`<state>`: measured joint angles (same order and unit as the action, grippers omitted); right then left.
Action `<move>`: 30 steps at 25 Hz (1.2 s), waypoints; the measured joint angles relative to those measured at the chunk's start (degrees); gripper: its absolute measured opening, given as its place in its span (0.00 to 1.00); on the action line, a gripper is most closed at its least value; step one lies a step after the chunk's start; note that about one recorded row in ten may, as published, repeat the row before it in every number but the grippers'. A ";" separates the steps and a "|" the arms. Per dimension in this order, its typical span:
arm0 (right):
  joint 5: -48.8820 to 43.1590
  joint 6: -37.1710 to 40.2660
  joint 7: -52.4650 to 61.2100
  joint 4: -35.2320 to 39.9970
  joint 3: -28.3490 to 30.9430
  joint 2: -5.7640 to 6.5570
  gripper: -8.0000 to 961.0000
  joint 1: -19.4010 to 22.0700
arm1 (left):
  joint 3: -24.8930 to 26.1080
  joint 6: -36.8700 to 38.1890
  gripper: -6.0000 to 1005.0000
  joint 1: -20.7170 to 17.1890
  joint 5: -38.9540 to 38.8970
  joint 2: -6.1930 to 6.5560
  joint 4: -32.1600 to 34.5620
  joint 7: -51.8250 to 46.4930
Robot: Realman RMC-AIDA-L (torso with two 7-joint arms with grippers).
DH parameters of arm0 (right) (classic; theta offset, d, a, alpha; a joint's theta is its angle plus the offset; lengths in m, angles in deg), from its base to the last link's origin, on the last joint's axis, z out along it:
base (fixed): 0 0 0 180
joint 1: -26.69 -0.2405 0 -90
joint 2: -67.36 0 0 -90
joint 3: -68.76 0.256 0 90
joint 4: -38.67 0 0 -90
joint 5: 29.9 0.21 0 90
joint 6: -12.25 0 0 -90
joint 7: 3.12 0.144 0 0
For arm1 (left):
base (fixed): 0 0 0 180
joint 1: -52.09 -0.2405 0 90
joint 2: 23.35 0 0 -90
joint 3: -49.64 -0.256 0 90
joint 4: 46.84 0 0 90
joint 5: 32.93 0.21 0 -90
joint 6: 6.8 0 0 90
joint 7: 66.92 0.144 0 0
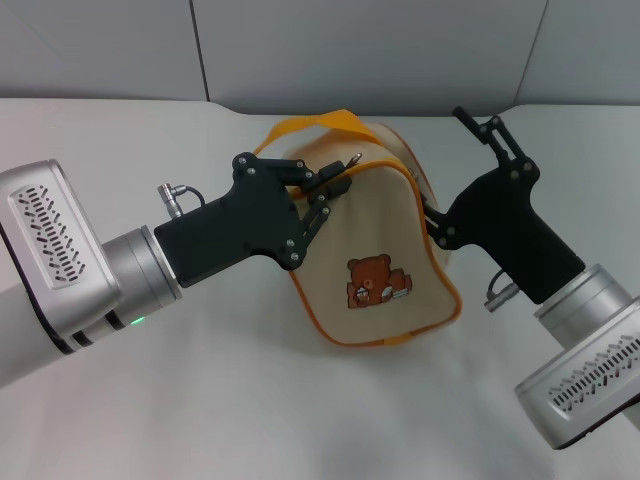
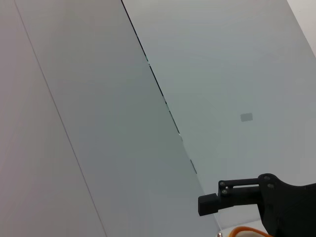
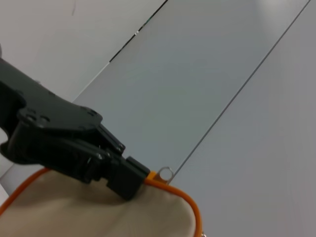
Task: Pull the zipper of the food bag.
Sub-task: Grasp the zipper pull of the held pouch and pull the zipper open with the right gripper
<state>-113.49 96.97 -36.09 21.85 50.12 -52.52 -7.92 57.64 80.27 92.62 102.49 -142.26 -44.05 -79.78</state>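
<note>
Left gripper (image 1: 338, 183): pinched shut beside zipper (image 1: 352, 160) pull tab (bag's far top edge)
Right gripper (image 1: 432, 222): fingers spread apart, against food bag (image 1: 375, 255) right side

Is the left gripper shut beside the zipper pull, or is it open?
Shut beside it: the left gripper fingertips meet beside the zipper pull on the food bag top edge.

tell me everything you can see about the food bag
The food bag is a beige, canvas-looking box pouch with orange piping, an orange strap handle arching behind it and a brown bear picture on its near face. It sits on the white table, tilted. The left gripper is pinched at its top edge beside the silver pull tab; the right gripper, one finger raised, is against its right side.
</note>
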 joint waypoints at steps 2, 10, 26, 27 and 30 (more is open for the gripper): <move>0.05 -0.24 0.00 -0.38 0.04 0.00 0.86 -0.20 | 0.00 -0.01 0.07 0.00 0.00 -0.01 0.03 0.00; -0.17 -0.02 0.00 -0.67 0.08 0.00 0.66 0.95 | 0.00 -0.11 0.07 0.09 0.03 0.04 0.24 -0.28; -0.19 -1.70 -1.66 -2.68 0.00 0.00 0.57 2.85 | 0.00 -0.90 0.07 0.68 -0.07 0.07 -0.06 -0.46; -0.19 -1.62 -1.75 -2.75 0.00 0.00 0.57 2.93 | 0.02 -0.91 0.07 0.70 -0.07 0.07 -0.08 -0.46; -0.30 -1.58 -1.93 -3.03 -0.19 0.00 0.57 2.97 | 0.04 -0.91 0.07 0.85 -0.08 0.09 -0.11 -0.47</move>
<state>-113.78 95.39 -38.02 18.81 49.93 -52.52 -4.95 57.68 79.36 93.47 102.41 -142.17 -44.15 -80.25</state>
